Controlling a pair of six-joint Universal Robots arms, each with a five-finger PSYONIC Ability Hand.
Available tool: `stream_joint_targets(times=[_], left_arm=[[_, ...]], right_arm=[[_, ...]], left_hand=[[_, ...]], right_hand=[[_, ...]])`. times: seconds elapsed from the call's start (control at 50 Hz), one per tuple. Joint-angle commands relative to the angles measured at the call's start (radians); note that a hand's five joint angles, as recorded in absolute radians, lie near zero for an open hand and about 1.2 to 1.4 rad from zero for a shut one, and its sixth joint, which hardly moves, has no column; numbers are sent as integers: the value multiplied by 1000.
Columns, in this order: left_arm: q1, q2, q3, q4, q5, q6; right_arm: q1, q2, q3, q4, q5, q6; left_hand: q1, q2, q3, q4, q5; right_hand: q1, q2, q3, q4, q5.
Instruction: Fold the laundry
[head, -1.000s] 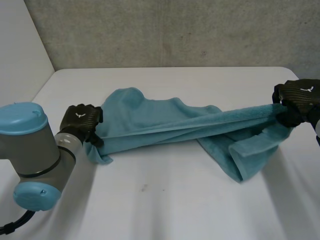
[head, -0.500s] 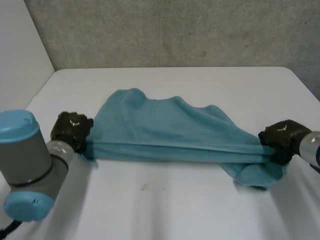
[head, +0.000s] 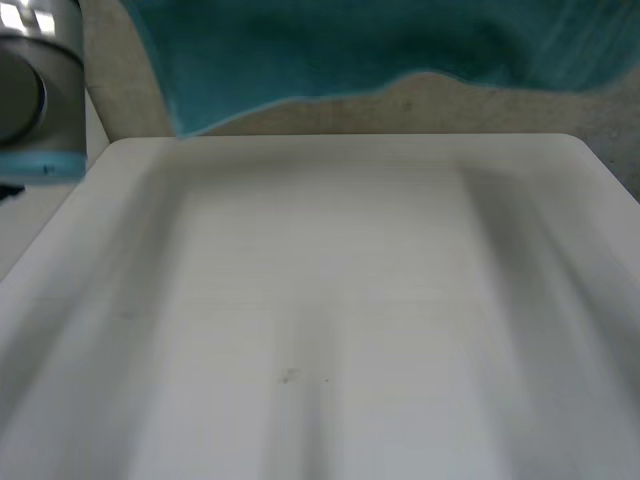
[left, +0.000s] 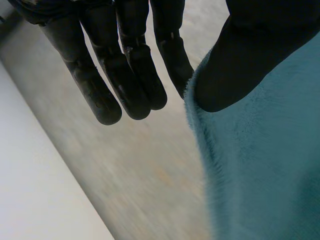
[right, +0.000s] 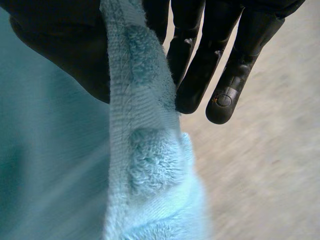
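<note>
Teal terry towel (head: 330, 45) hangs in the air across the top of the frame in the head view, its lower edge clear of the white table (head: 350, 300), with the left arm's grey joint (head: 35, 90) at the upper left. At one side edge the left hand (left: 125, 60) pinches the towel between thumb and straight fingers. At the hemmed edge the right hand (right: 200, 50) clamps it the same way, cloth falling past its fingertips.

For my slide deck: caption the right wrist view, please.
Right hand pinches the banded hem of a teal towel between thumb and fingers.
</note>
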Motion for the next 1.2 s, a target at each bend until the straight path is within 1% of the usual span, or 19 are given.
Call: stream_joint_targets(times=[0.02, 0.08, 0.1, 0.14, 0.22, 0.34, 0.44, 0.5, 0.56, 0.64, 0.8, 0.84, 0.86, 0.88, 0.92, 1.04, 1.06, 1.12, 1.2], left_arm=[[21, 14, -280, -22, 17, -32], [21, -3, -445, -2, 38, -33], [21, -3, -446, -2, 38, -33], [16, -46, -578, 64, 59, -24], [10, -67, -655, 108, 61, -21], [9, -53, -705, 113, 59, -22], [21, -17, -724, 108, 56, -29], [24, 8, -736, 105, 56, -30], [41, 26, -751, 105, 58, -32], [47, 31, -754, 102, 55, -35], [67, 31, -761, 102, 52, -35], [70, 31, -764, 102, 53, -36], [70, 31, -764, 102, 53, -36], [70, 31, -764, 102, 53, -36], [70, 31, -765, 99, 53, -36], [67, 58, -779, 59, 52, -32], [68, 100, -780, 32, 52, -29], [71, 176, -780, -26, 52, -30], [102, 359, -758, -181, 55, -33]], right_arm=[[-2, -20, 279, 77, -73, -4], [-4, -11, 415, 96, -114, -5], [-4, -11, 416, 96, -114, -5], [-4, 49, 463, 96, -120, -4], [-14, 163, 480, 100, -111, 4], [-13, 204, 520, 102, -111, 7], [-72, 194, 596, 97, -120, 40], [-112, 178, 630, 97, -122, 123], [-129, 155, 659, 94, -125, 195], [-187, 123, 725, 91, -163, 272], [-269, 82, 807, 80, -215, 289], [-287, 74, 827, 68, -231, 289], [-287, 74, 827, 68, -231, 289], [-292, 71, 831, 63, -237, 289], [-309, 54, 845, 51, -258, 289], [-321, 3, 844, 62, -283, 286], [-326, -65, 834, 71, -284, 282], [-330, -157, 824, 97, -301, 266], [-346, -344, 737, 239, -327, 179]], left_hand=[[252, 196, 203, 201, 280], [252, 196, 203, 201, 280], [252, 196, 203, 201, 280], [252, 196, 203, 201, 280], [252, 196, 203, 201, 280], [252, 196, 203, 201, 280], [252, 196, 203, 201, 280], [252, 196, 203, 201, 280], [252, 196, 203, 201, 280], [252, 196, 203, 201, 280], [252, 196, 203, 201, 280], [252, 196, 203, 201, 280], [252, 196, 203, 201, 280], [252, 196, 203, 201, 280], [252, 196, 203, 201, 280], [252, 196, 203, 201, 280], [252, 196, 203, 201, 280], [252, 196, 203, 201, 280], [252, 196, 203, 201, 280]], right_hand=[[422, 214, 211, 203, 221], [422, 214, 211, 203, 221], [422, 214, 211, 203, 221], [422, 214, 211, 203, 221], [422, 214, 211, 203, 221], [422, 214, 211, 203, 221], [-159, -368, -371, -379, -360], [-368, -577, -580, -587, -569], [-402, -610, -613, -621, -603], [-393, -602, -604, -612, -594], [-302, -511, -514, -521, -503], [-91, -300, -303, -311, -292], [-90, -299, -302, -310, -291], [14, -194, -197, -205, -187], [421, 212, 209, 201, 220], [422, 214, 211, 203, 221], [422, 214, 211, 203, 221], [422, 214, 211, 203, 221], [422, 214, 211, 203, 221]])
